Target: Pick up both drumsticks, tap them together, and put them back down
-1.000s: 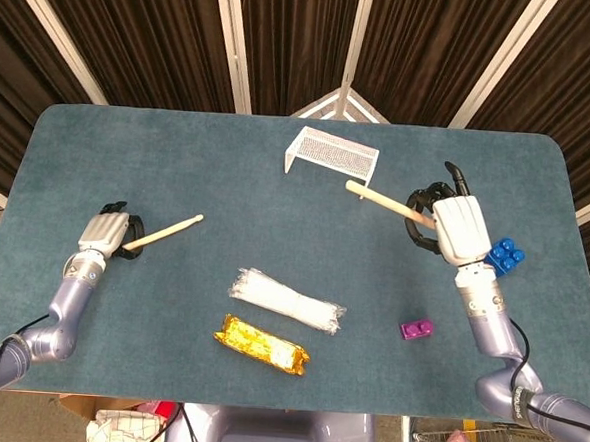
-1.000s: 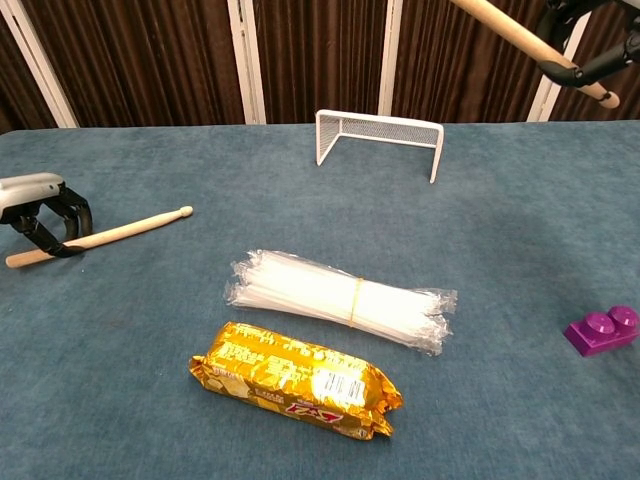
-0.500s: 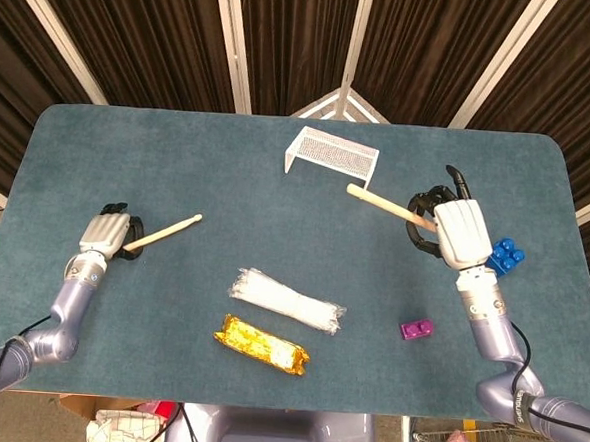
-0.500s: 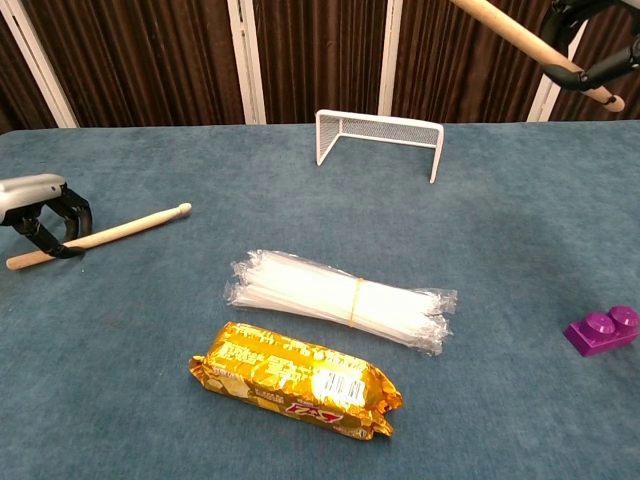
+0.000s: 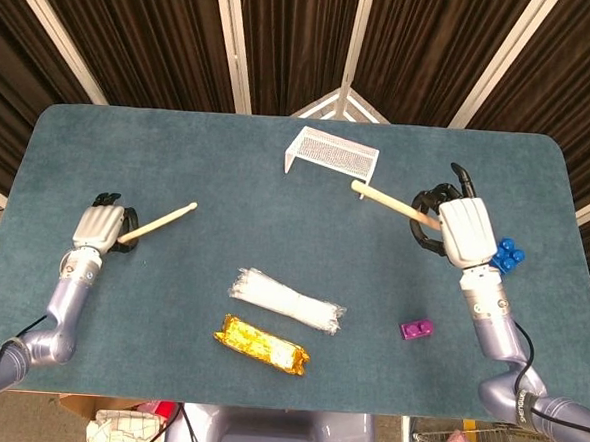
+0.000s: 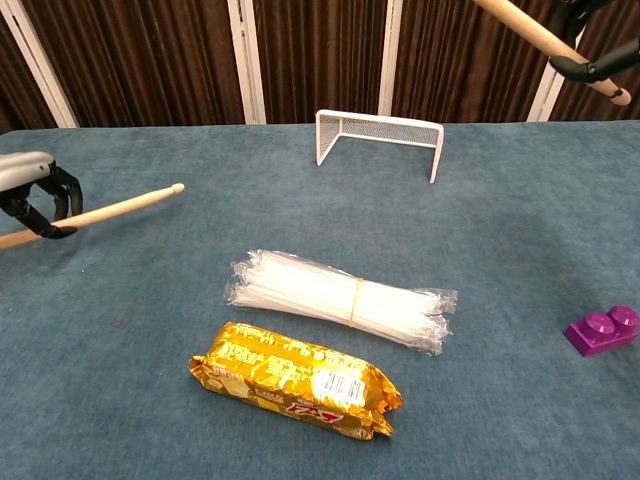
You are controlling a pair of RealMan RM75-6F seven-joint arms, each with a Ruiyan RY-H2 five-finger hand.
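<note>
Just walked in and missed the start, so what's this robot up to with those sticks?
It is working with two drumsticks. The left hand grips one drumstick low over the table, tip pointing inward. The right hand holds the other drumstick raised higher, near the little white goal. The sticks are far apart, not touching. A bundle of clear straws, a gold snack packet and purple and blue blocks lie untouched.

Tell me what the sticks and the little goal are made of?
The drumsticks look like bare wood: pale tan and matte. The little goal looks like white-coated wire mesh, likely metal, though it could be plastic.
</note>
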